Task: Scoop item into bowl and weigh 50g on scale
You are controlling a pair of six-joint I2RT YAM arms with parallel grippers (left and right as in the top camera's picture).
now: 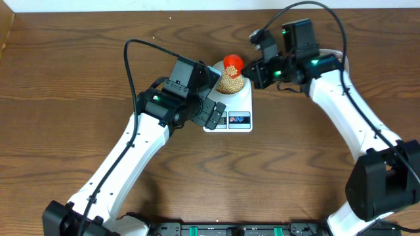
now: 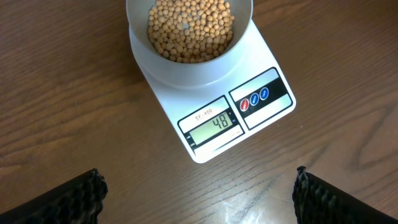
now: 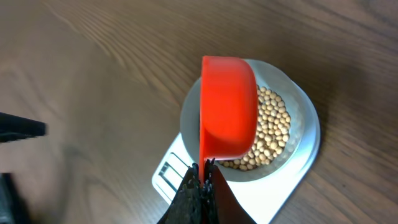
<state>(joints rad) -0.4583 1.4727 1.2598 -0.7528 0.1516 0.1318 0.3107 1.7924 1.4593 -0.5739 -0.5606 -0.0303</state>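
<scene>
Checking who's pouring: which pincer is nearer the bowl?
Right. The right pincer holds the red scoop over the bowl; the left pincer hangs open beside the scale, past its display.

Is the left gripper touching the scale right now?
Apart. The left wrist view shows bare table between the open left gripper and the scale.

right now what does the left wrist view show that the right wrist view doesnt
Only the left wrist view: the display, readable at 48, the buttons, and the left gripper, open and empty, short of the scale. Only the right wrist view: the red scoop tipped over the bowl, its handle in the shut right gripper. Both: the bowl of beans sitting on the scale, on the wooden table.
</scene>
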